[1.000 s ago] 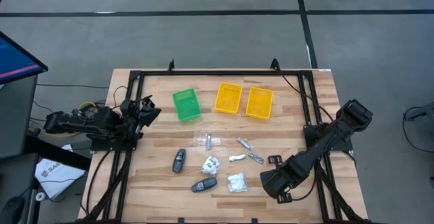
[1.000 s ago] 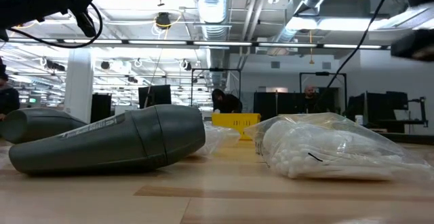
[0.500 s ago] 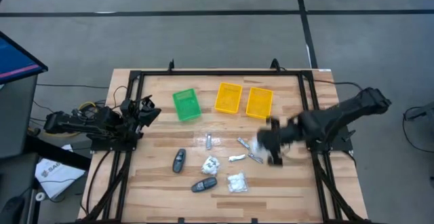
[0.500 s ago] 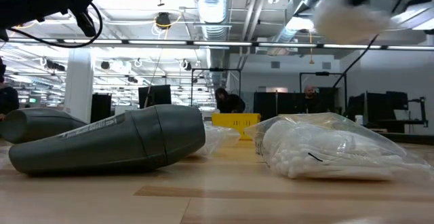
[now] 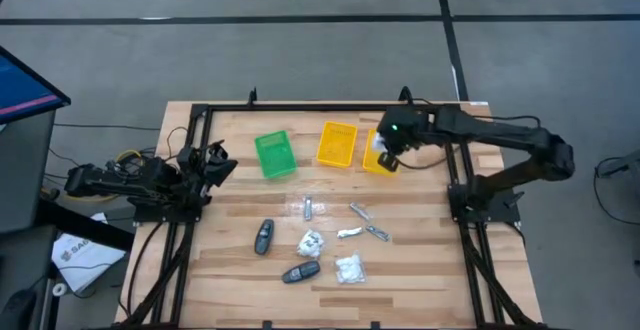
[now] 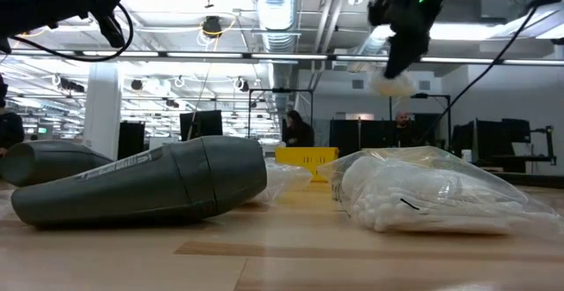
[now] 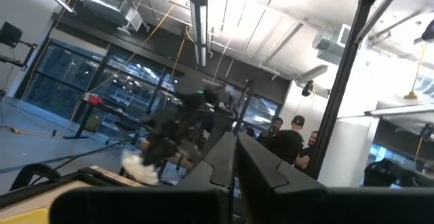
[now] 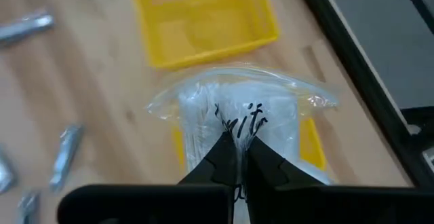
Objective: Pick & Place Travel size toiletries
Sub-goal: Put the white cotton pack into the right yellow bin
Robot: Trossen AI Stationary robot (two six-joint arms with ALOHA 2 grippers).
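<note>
Your right pincer [image 5: 383, 157] is up over the far side of the tabletop [image 5: 430, 260], above the right-hand yellow bin [image 5: 384, 140]. In the right wrist view its fingers [image 8: 227, 157] are pinched nearly closed on the top of a crinkly white packet [image 8: 234, 132], which hangs below them over that bin's edge; a second yellow bin [image 8: 201, 17] sits beyond. In the low view the packet [image 6: 392, 85] dangles in the air under the arm, well clear of the wood.

Your left pincer [image 5: 218, 160] is parked at the left edge of the tabletop, off the work area. In the left wrist view its fingers [image 7: 261, 176] sit pressed together w/ nothing between them.

Rest of the toiletries are on the near half of the tabletop, approx. centre:
- two more white packets, one mid [image 5: 310, 242], one nearer the front edge [image 5: 348, 268]
- two dark grey oval gadgets, one left of the mid packet [image 5: 263, 237], one just in front of it [image 5: 300, 272]
- thin silver pieces: one [image 5: 308, 208] behind the mid packet, three others [image 5: 360, 210] [image 5: 349, 233] [image 5: 377, 232] grouped to its right

Green bin [image 5: 274, 155] is left of the two yellow ones, along the far side. In the low view a grey gadget [image 6: 141, 190] and a packet [image 6: 432, 194] fill the foreground. People show in the room behind, too far to tell much.
</note>
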